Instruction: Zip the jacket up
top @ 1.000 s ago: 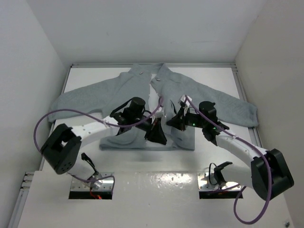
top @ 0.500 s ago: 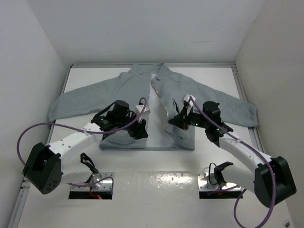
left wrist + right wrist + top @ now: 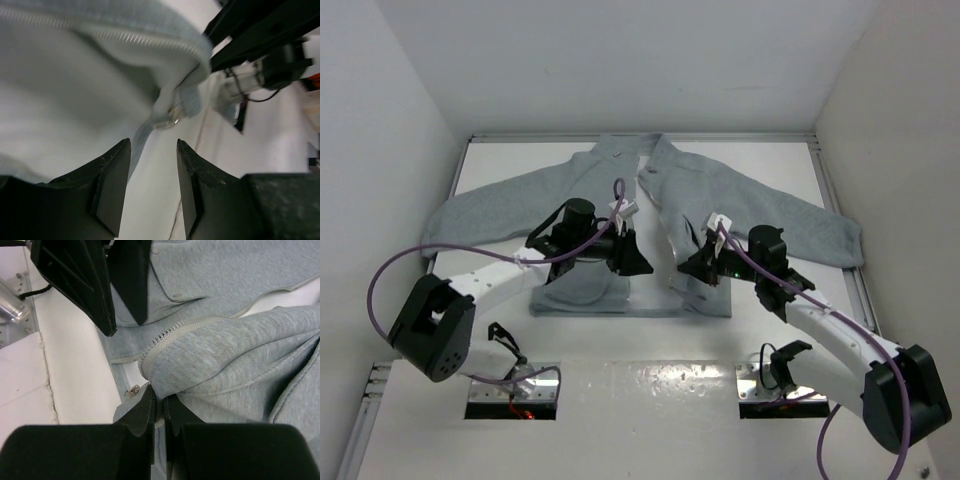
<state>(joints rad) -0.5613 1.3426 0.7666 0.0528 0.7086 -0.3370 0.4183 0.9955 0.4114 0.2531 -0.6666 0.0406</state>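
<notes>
Top external shows your left gripper back at the open front of the jacket, jaws now parted and empty; the jacket lies spread flat on the table. Your right gripper stays clamped on the right front's bottom edge, so the zipper is still unjoined.

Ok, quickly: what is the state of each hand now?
Left hand: open, holding nothing.
Right hand: closed on the lower front edge of the jacket.
</notes>
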